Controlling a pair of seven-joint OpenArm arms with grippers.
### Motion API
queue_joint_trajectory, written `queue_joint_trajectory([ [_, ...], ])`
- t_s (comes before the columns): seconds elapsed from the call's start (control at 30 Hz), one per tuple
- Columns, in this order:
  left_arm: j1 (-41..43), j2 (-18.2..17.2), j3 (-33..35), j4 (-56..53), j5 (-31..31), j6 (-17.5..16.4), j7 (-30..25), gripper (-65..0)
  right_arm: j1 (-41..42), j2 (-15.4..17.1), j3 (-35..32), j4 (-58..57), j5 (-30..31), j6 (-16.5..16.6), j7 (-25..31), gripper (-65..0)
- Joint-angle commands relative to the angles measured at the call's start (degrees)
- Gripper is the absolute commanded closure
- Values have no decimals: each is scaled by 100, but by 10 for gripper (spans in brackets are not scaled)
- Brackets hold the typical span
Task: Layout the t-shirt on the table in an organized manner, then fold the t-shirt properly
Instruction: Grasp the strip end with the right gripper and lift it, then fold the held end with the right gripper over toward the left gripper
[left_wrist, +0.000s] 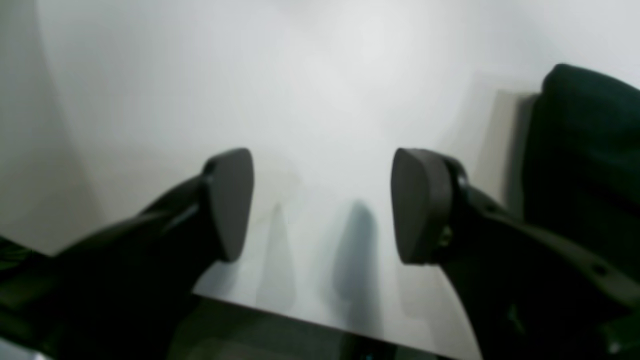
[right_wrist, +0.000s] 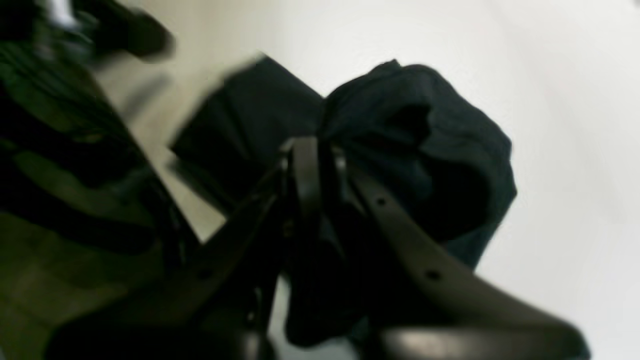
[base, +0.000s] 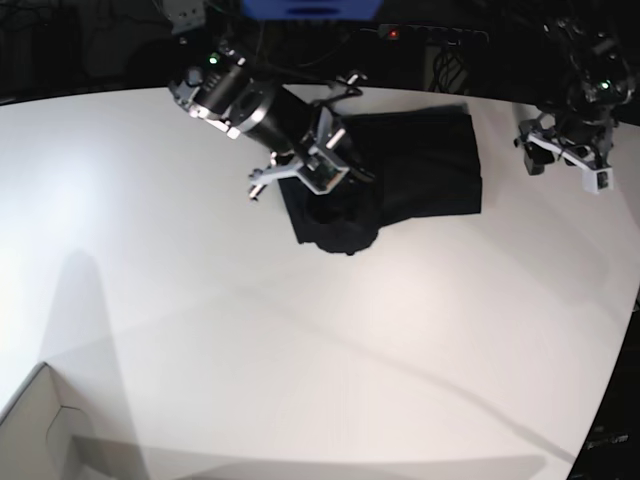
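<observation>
The white desk (base: 300, 350) takes up nearly the whole room's view, bare across its wide near part. The black t-shirt (base: 420, 165) is my landmark: it lies at the far edge of the desk, partly folded into a rough rectangle, with one end bunched into a lump on the side toward the right arm.

The right gripper (right_wrist: 312, 150) sits right on that lump, its jaws pressed together and pinching a gathered fold of the t-shirt, the cloth ballooning out beyond the tips. The left gripper (left_wrist: 322, 205) is well apart from the t-shirt on its other side, over bare desk near the curved edge, jaws spread with nothing between them.

A cardboard box (base: 35, 440) corner pokes in far from the t-shirt, at the near corner.

The risk, I'd say, is that pinch: it has taken several layers at once, so any pull could drag the tidy part askew or undo it, with no second hold pinning the cloth down.
</observation>
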Motion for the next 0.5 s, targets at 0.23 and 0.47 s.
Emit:
queue_joint_trajectory([
  [0.23,35,127,-56,407,-51,-8,83,-418,406,-46,-832,76,107,-1,121,0],
  [0.47,9,153,-21,574,-42,-8,259,-418,986,-46,-832,-12,90,-1,112,0],
])
